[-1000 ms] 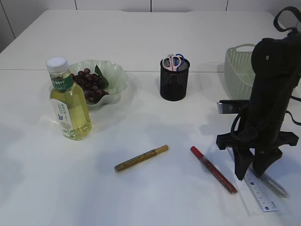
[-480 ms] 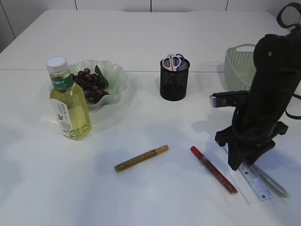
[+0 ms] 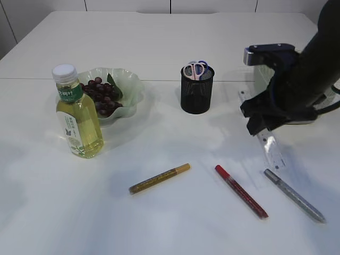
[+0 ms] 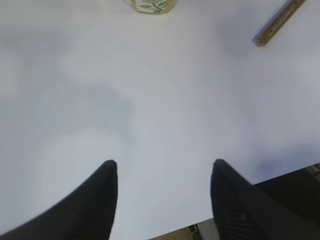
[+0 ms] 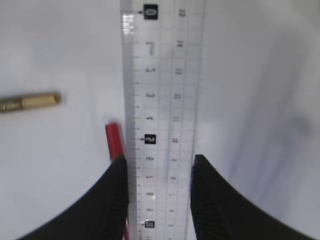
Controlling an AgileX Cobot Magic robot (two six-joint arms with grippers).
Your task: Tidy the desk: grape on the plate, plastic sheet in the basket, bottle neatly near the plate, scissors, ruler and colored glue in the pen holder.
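My right gripper (image 3: 264,127) (image 5: 159,162) is shut on the clear ruler (image 3: 271,147) (image 5: 162,90) and holds it in the air, hanging down, right of the black mesh pen holder (image 3: 197,95). Pink-and-blue scissors (image 3: 196,69) stand in the holder. Grapes (image 3: 100,95) lie on the green plate (image 3: 133,85). The bottle (image 3: 77,114) of yellow liquid stands in front of the plate. Gold (image 3: 159,178) (image 5: 27,102), red (image 3: 240,191) (image 5: 114,140) and silver (image 3: 295,195) glue pens lie on the table. My left gripper (image 4: 162,167) is open and empty over bare table.
A pale green basket (image 3: 265,74) stands at the back right, partly hidden by my right arm. The bottle's base (image 4: 153,6) and the gold pen (image 4: 278,22) show at the top of the left wrist view. The table's front edge lies under my left gripper.
My right gripper has lifted the ruler off the table and moved up and back. The silver pen is now uncovered.
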